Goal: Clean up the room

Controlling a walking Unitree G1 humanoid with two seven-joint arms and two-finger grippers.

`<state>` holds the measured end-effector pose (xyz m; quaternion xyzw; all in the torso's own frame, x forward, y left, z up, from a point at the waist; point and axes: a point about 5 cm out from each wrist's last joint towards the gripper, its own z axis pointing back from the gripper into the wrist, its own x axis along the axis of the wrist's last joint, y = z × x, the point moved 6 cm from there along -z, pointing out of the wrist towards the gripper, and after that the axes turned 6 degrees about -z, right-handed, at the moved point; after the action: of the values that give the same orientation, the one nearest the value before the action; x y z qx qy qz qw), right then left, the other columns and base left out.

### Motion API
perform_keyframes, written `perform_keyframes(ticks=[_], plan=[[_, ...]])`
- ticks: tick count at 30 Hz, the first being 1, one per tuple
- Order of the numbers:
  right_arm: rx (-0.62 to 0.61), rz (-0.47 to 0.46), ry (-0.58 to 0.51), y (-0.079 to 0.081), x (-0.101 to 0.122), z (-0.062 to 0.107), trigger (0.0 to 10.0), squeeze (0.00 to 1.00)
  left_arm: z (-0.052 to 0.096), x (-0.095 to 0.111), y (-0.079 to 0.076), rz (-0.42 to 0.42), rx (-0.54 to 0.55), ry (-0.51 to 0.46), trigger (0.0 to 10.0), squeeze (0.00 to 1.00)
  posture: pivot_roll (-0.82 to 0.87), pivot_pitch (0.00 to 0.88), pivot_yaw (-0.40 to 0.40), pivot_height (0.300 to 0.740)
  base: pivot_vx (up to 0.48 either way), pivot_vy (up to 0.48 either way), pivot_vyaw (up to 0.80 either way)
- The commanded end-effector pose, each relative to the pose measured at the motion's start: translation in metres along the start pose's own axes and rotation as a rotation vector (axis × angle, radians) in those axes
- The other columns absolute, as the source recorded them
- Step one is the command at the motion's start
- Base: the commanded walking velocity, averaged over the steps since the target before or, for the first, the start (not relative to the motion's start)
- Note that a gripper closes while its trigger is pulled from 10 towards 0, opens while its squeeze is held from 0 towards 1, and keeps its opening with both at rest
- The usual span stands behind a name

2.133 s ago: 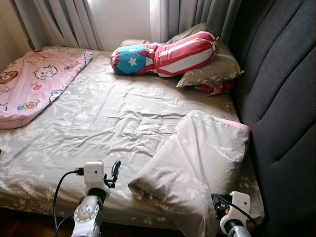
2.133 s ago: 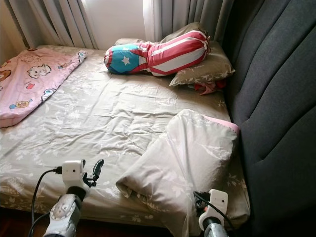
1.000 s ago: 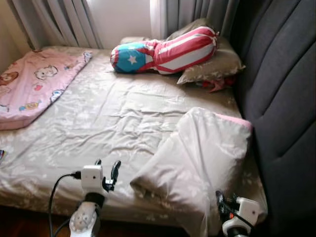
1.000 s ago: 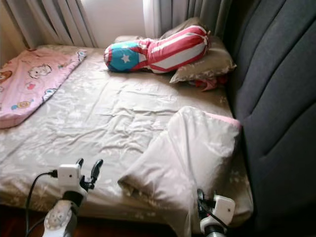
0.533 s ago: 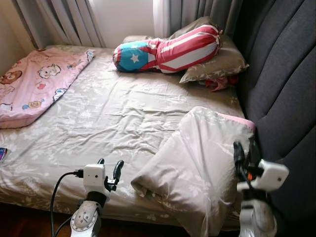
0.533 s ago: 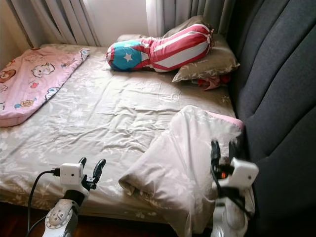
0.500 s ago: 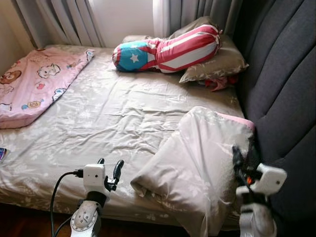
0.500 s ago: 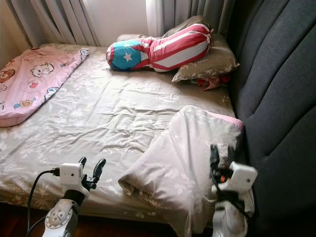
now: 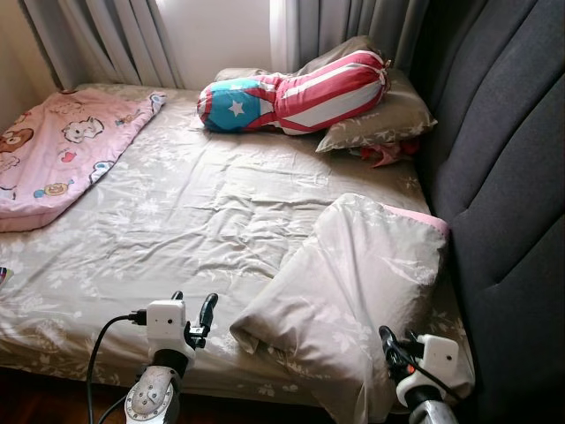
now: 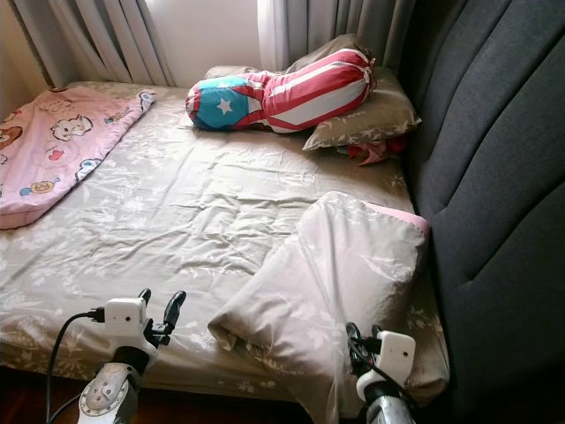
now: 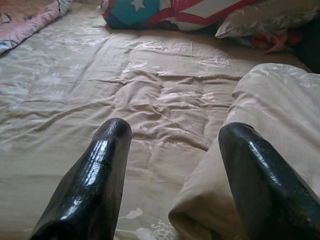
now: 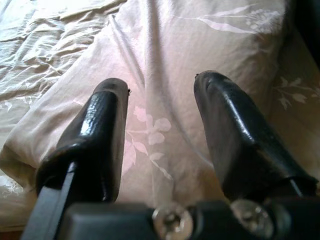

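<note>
A folded beige flower-print blanket (image 9: 357, 287) lies crooked on the bed's near right corner, a pink edge showing by the headboard. My left gripper (image 9: 192, 307) hangs open over the bed's front edge, left of the blanket. The right gripper (image 9: 395, 349) is open and low at the blanket's near end; in its wrist view the fingers (image 12: 105, 130) straddle the blanket fabric (image 12: 165, 75). A stars-and-stripes bolster (image 9: 296, 93) rests on a beige pillow (image 9: 380, 119) at the head of the bed. A pink cartoon blanket (image 9: 53, 155) lies on the far left.
A dark grey padded headboard (image 9: 503, 185) runs along the right side. Grey curtains (image 9: 106, 40) and a bright window stand behind the bed. A red cloth (image 9: 384, 157) peeks from under the far pillow. Wrinkled beige sheet (image 9: 194, 203) covers the mattress.
The right arm, raised beside the headboard half a second ago, has dropped back low at the blanket's near end. The left gripper stays put. The camera has shifted slightly.
</note>
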<state>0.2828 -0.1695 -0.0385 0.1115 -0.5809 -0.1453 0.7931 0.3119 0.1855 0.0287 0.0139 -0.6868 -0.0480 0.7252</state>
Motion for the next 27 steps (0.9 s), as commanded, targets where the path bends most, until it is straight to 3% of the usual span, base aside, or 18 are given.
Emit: perform_keyframes(ticks=[1,7,21,27], plan=[[-0.004,0.005,0.031,0.0,-0.006,-0.001,10.0,0.0,-0.003,-0.001,0.004,0.011,0.009,0.013,10.0,0.0,-0.01,0.0,-0.037,0.74,0.0,0.0,0.0],[-0.006,-0.006,0.002,0.001,-0.002,-0.004,10.0,0.0,0.001,-0.007,0.003,0.006,0.005,0.033,10.0,0.0,-0.02,0.0,-0.029,0.74,0.139,0.0,0.0],[0.009,0.004,0.008,0.006,-0.007,-0.002,10.0,0.0,0.001,-0.006,-0.005,0.022,-0.013,0.026,10.0,0.0,-0.02,0.0,-0.043,0.74,0.404,0.0,0.0],[0.008,0.006,0.006,0.006,-0.007,-0.001,10.0,0.0,0.001,-0.005,-0.008,0.029,-0.026,0.018,10.0,0.0,-0.02,0.0,-0.044,0.74,0.0,0.0,0.0]])
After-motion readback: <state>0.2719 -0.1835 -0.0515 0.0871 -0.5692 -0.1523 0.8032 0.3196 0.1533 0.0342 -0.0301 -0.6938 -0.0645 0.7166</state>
